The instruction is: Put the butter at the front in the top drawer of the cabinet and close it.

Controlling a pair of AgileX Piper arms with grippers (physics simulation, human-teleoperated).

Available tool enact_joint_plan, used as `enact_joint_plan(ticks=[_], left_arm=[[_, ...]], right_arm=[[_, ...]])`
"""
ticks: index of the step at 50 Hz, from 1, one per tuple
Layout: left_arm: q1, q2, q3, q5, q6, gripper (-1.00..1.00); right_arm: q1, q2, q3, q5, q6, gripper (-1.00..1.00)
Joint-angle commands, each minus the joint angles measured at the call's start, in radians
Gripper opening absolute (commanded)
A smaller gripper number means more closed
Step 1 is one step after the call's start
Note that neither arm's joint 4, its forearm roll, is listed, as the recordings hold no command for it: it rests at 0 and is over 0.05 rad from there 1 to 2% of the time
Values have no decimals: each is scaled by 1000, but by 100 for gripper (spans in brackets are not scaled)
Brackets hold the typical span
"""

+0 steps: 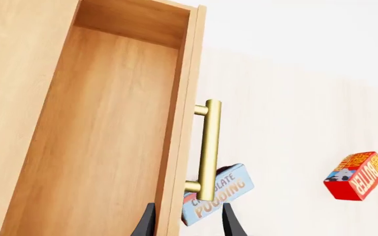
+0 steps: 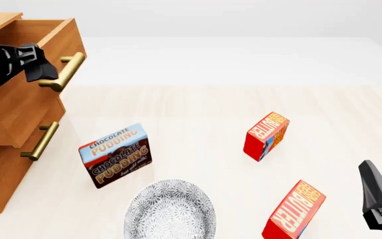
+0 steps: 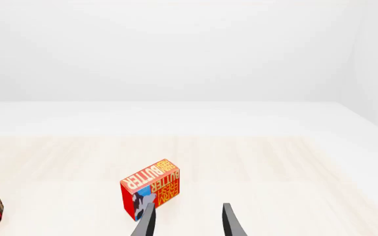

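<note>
- The top drawer [image 2: 25,35] of the cabinet [image 2: 5,149] stands pulled out, its wooden box open to the air and nothing showing in the part of its floor that the left wrist view takes in
- The left gripper [image 1: 187,222] sits at the drawer's front; its fingers are parted, one on either side of the front panel's edge just under the brass handle [image 1: 207,150], and they clamp nothing; from the front view the dark arm is right up against the handle, a sensible place for working the drawer
- Two butter cartons lie on the table, well apart from the cabinet; the butter at the front [image 2: 296,210] is the one nearest the arms, leaning over beside the right gripper [image 2: 380,209]
- The other butter carton [image 2: 266,135] stands farther back, and it is this one that shows in the right wrist view, ahead of the fingertips
- The right gripper is open with nothing between its fingers, low at the near edge of the table, probably waiting its turn to pick up
- A chocolate pudding box [image 2: 117,155] stands between cabinet and cartons, and a patterned bowl [image 2: 169,211] is in front of it; both lie near the likely path to the drawer
</note>
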Motion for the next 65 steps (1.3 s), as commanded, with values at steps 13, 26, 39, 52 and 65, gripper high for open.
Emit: enact_joint_plan(ticks=[13,26,39,52,65], left_arm=[[-141,62,-17,-25,-17,100],[-191,77,-19,-28,-30,100],[-225,113,-36,-42,-35,100],[-250,139,-63,-43,-35,100],[-280,169,-76,-53,-47,100]], right_arm=[[0,-1,1,1,0,100],[0,-1,1,1,0,100],[0,-1,1,1,0,100],[0,-1,1,1,0,100],[0,-1,1,1,0,100]])
